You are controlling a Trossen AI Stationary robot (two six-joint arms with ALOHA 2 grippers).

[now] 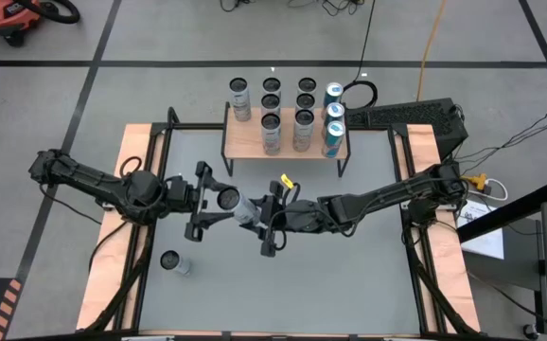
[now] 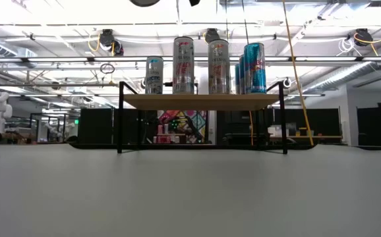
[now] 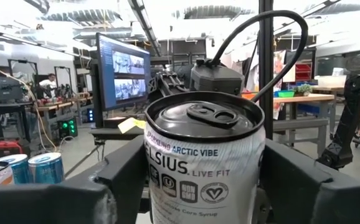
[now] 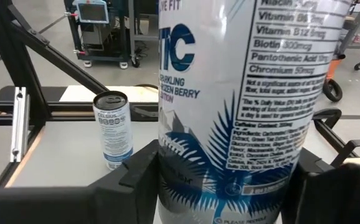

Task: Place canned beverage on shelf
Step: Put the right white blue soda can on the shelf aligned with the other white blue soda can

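Two grippers meet mid-table on one Celsius can (image 1: 242, 209): right gripper (image 1: 266, 224) clenched around its body, left gripper (image 1: 201, 201) with fingers either side, contact unclear. Shelf (image 1: 248, 142), far edge: ten cans, seven silver, three blue (image 1: 333, 116). One spare can (image 1: 172, 261) stands near-left.

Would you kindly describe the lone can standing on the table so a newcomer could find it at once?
Start at the grey table and move away from the shelf toward the corner under the left arm. A single white can stands upright there. Unlike the cans on the shelf or the one between the two grippers, it stands alone on the bare tabletop.
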